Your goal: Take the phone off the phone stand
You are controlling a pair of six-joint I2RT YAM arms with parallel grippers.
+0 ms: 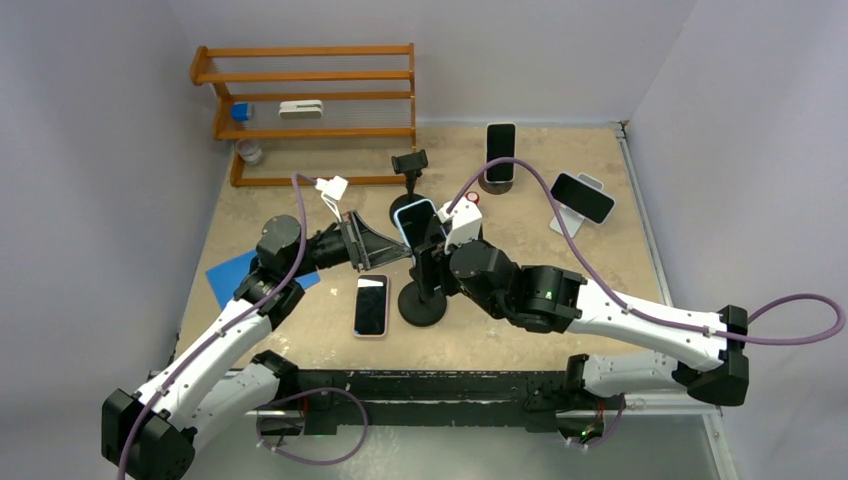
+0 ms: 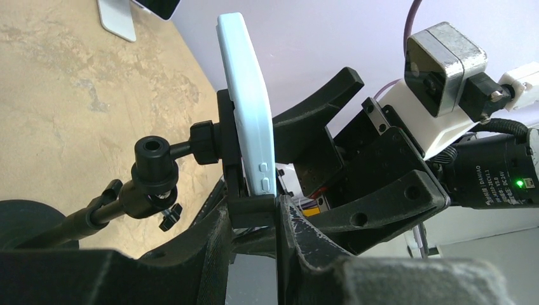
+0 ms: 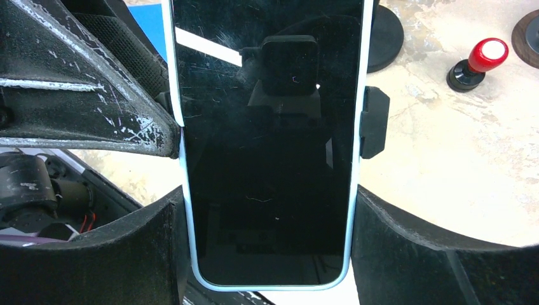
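item: phone, pale-blue case, clamped in the phone stand cradle, mid-table.
step: extraction, grasp seemingly set.
right gripper: fingers pressed on both long edges of the case.
left gripper: clenched on the cradle's side arm.
next: likely the left gripper opening, letting go of the side arm.

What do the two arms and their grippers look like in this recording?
The left arm and right arm have white shells with black joints; a purple cable loops along each. The left gripper and right gripper are black, with scuffed wedge-shaped fingers. A green indicator glows on the right arm.
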